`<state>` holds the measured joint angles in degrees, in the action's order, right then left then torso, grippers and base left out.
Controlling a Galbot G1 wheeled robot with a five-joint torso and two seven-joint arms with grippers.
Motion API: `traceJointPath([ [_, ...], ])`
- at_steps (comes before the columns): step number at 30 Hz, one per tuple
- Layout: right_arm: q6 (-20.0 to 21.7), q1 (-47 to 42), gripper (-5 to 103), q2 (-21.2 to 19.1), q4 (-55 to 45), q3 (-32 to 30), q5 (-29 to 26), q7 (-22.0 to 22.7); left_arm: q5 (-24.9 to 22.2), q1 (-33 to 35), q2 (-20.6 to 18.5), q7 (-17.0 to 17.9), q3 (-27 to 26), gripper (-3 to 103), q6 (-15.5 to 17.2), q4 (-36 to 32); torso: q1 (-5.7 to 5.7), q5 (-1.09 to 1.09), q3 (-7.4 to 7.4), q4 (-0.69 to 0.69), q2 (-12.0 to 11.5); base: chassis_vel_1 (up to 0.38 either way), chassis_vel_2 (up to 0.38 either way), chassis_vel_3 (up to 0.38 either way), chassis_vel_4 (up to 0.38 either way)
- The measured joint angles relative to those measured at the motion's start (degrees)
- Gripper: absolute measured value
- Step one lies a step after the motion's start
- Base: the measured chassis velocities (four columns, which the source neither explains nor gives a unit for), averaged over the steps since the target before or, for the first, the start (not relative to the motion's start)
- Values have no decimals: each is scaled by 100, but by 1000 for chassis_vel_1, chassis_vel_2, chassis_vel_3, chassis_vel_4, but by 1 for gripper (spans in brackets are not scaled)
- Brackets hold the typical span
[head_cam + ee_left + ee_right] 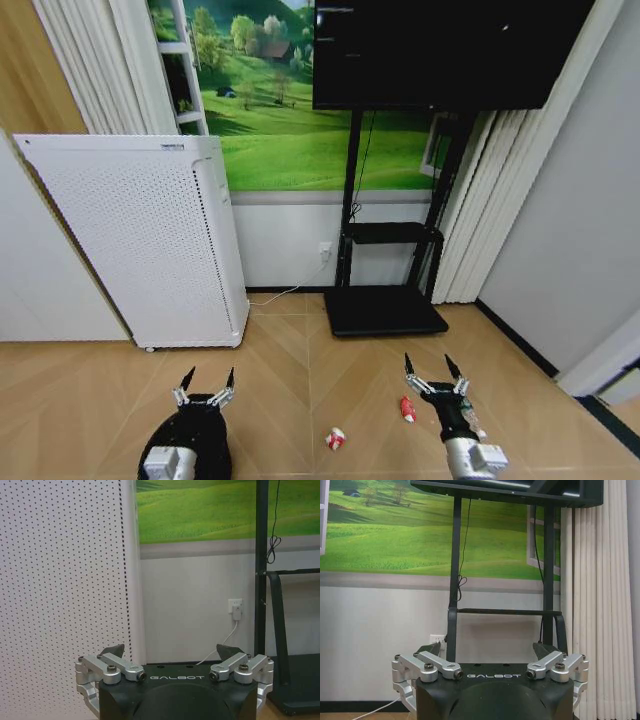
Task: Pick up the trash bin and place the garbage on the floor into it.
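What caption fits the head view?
Both open tools, left and right, hover above the floor, litter between them: can, red bottle.

Matt wooden herringbone floor (300, 360); perforated white appliance (140, 240); glossy black screen (440, 50).

"GALBOT" in pale capitals on the black housing of the left pincer (170, 655), between the two finger linkages, seen from the left wrist. Same "GALBOT" wordmark on the black housing of the right pincer (489, 652), same spot, seen from the right wrist. White perforated appliance (150, 240) at far left has a small dark mark on its top front edge, probably a logo, too small to read. The litter's printing on the floor is unreadable.
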<state>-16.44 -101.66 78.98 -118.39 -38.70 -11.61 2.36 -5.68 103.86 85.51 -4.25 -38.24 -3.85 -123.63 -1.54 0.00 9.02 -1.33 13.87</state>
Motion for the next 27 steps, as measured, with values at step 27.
traceJointPath([
  [27,-19,24,100,19,82,19,11,0,14,10,36,16,-42,100,0,16,151,0,-423,0,-590,0,0,0,0],
])
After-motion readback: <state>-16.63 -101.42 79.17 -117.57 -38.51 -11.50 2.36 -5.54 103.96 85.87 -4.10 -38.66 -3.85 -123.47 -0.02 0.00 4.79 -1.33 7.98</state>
